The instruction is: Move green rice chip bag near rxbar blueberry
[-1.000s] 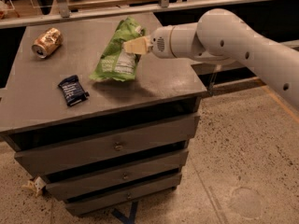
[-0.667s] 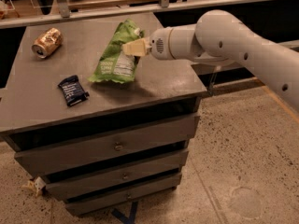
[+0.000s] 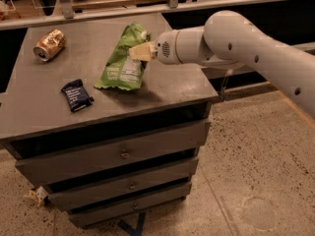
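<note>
The green rice chip bag (image 3: 121, 63) hangs tilted over the middle of the cabinet top, its white label panel facing me and its lower edge at or just above the surface. My gripper (image 3: 141, 52) reaches in from the right and is opening at the bag's right edge, about halfway up. The rxbar blueberry (image 3: 77, 95), a small dark blue wrapper, lies flat to the bag's lower left, a short gap away from its bottom corner.
A dented gold can (image 3: 49, 44) lies on its side at the cabinet top's back left. The grey drawer cabinet (image 3: 167, 90) has its front edge just below the bar. A railing runs behind it, and speckled floor lies to the right.
My gripper and the bag have shifted slightly left and down, toward the blue bar. The bar and can have not moved.
</note>
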### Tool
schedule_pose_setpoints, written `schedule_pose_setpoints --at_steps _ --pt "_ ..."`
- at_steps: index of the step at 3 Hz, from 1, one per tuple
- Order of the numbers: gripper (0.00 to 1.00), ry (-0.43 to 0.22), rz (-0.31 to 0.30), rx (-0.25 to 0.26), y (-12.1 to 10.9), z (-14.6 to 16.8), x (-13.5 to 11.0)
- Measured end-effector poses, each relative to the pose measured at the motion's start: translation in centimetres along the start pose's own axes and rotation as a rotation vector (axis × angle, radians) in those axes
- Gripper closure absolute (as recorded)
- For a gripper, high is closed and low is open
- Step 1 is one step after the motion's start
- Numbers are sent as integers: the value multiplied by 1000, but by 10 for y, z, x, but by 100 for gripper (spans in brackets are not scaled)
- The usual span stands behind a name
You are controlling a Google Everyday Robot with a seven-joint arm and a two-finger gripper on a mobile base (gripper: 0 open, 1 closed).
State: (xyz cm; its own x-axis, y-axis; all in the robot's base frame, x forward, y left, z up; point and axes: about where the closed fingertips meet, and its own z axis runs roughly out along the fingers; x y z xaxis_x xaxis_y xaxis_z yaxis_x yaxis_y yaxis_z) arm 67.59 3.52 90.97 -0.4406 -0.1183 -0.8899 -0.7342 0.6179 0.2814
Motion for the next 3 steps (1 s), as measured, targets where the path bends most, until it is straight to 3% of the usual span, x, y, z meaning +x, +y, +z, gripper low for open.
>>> schedule_pose_setpoints --at_steps 1,2,3 --pt "14 5 2 -10 2 1 1" --pt "0 11 -4 -30 5 2 1" --pt "0 10 -12 -37 7 2 1"
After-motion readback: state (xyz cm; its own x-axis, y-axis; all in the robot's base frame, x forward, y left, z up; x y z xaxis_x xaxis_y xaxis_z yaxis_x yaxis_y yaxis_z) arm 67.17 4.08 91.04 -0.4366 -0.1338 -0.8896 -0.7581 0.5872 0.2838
